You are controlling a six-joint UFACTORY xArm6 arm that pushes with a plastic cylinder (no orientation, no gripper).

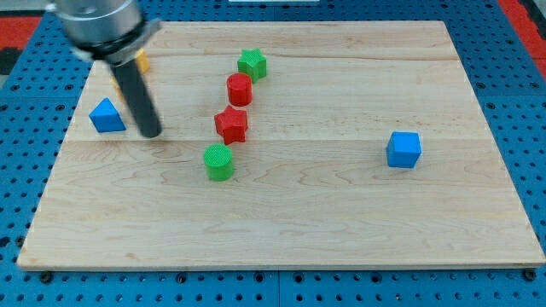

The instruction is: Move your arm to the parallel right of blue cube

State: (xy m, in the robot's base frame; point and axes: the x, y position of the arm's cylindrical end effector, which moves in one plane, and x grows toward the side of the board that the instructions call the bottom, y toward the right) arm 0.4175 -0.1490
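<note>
The blue cube (pixel 403 149) sits on the wooden board (pixel 341 222) at the view's right. My tip (pixel 151 134) is far to the cube's left, on the left part of the board. It stands just right of a blue triangular block (pixel 107 116). The dark rod rises from the tip toward the view's top left.
A green star (pixel 252 63), a red cylinder (pixel 240 89), a red star (pixel 231 124) and a green cylinder (pixel 219 162) form a column left of centre. A yellow block (pixel 142 61) is partly hidden behind the rod at the top left.
</note>
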